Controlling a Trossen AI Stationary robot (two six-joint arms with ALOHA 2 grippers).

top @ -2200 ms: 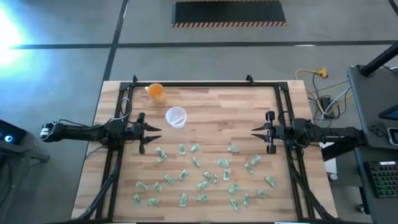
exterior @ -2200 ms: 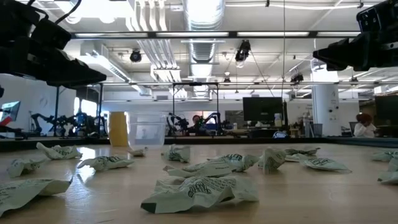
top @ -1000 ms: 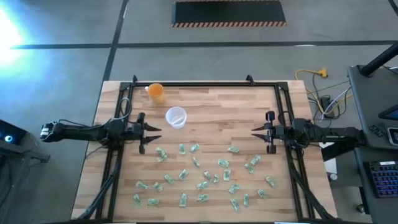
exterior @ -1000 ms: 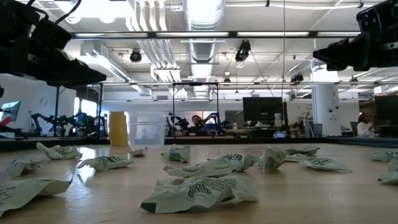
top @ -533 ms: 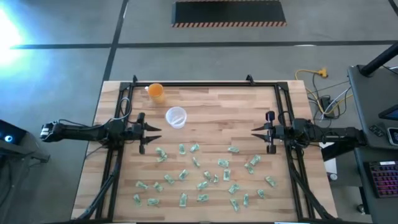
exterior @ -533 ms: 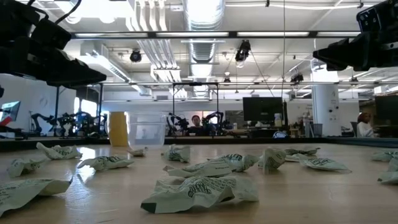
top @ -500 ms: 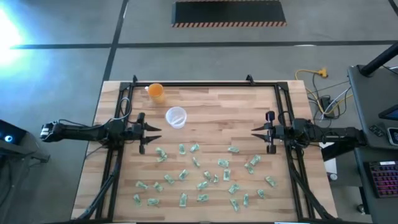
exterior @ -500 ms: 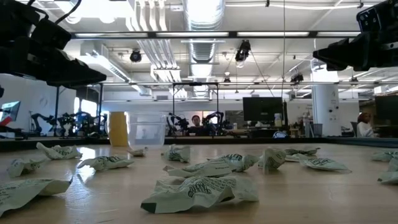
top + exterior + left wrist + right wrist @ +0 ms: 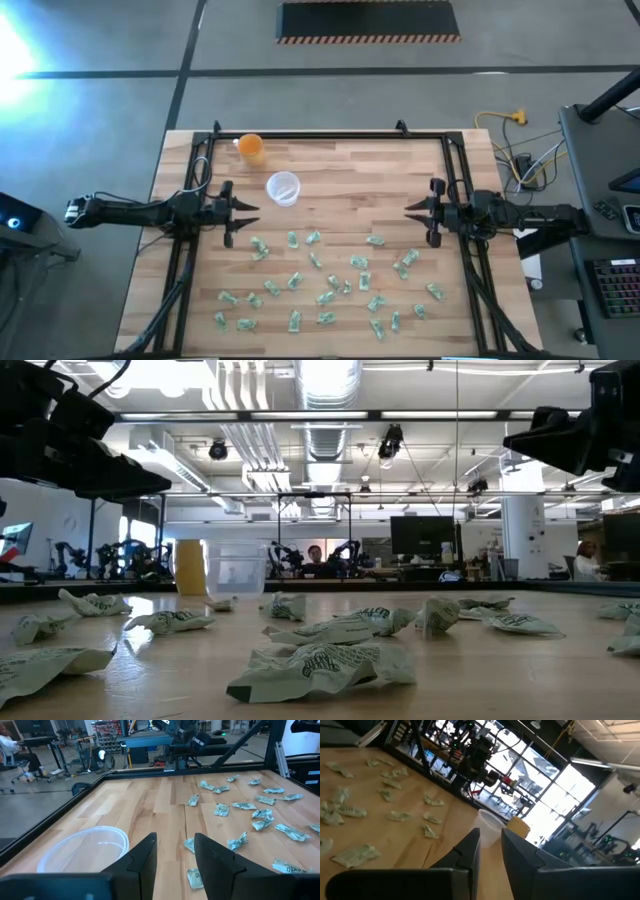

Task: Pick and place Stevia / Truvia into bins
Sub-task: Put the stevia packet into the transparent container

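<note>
Roughly two dozen small crumpled green-and-white paper sachets lie below one clear round plastic cup; one orange plastic cup stands beyond it.

The left hand hovers at the left side, fingers slightly apart, empty. The right hand hovers opposite at the right, fingers slightly apart, empty.

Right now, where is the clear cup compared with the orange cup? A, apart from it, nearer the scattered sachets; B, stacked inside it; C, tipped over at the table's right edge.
A: the clear cup stands upright apart from the orange cup, nearer the sachets.
</note>
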